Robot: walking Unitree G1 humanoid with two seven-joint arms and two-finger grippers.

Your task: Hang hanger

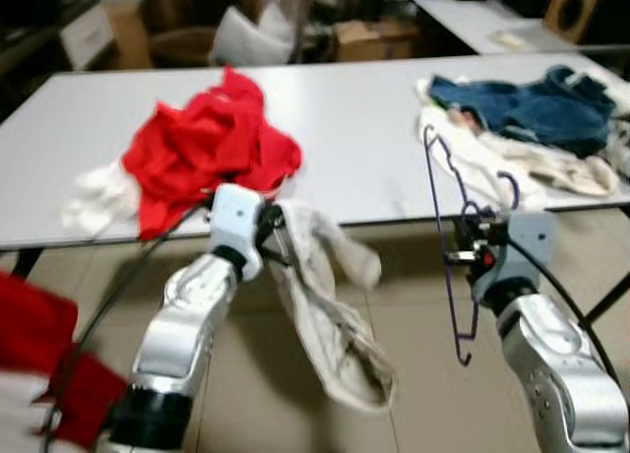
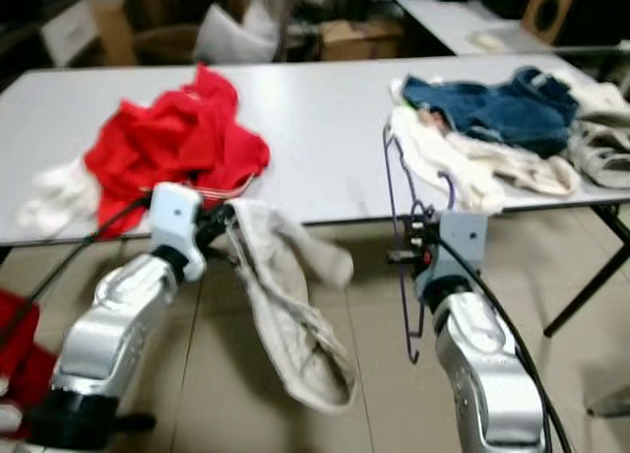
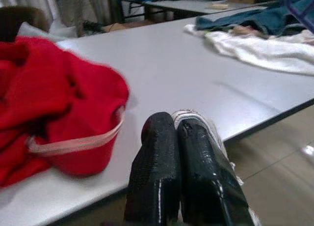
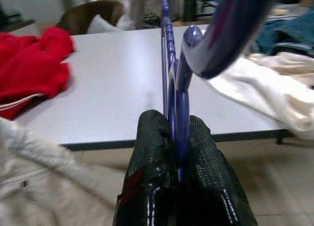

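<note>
Presently, right tool (image 4: 179, 137) is clamped on the purple hanger (image 1: 445, 238), which stands upright off the counter's (image 1: 364, 128) near edge, its hook at 12 o'clock over the counter. Left tool (image 3: 175, 137) is pinched closed on a beige garment (image 1: 330, 315) that hangs toward the floor. On the counter: red clothing (image 1: 212, 148) at 10 o'clock, denim (image 1: 532, 108) and white cloth (image 1: 492, 162) at 2 o'clock.

A: Where do the head views look from?
B: Above, facing down and forward over the white table (image 1: 374, 138)'s near edge; both share it.
A: The wrist views?
B: Low beside that edge, facing across the tabletop, close.
</note>
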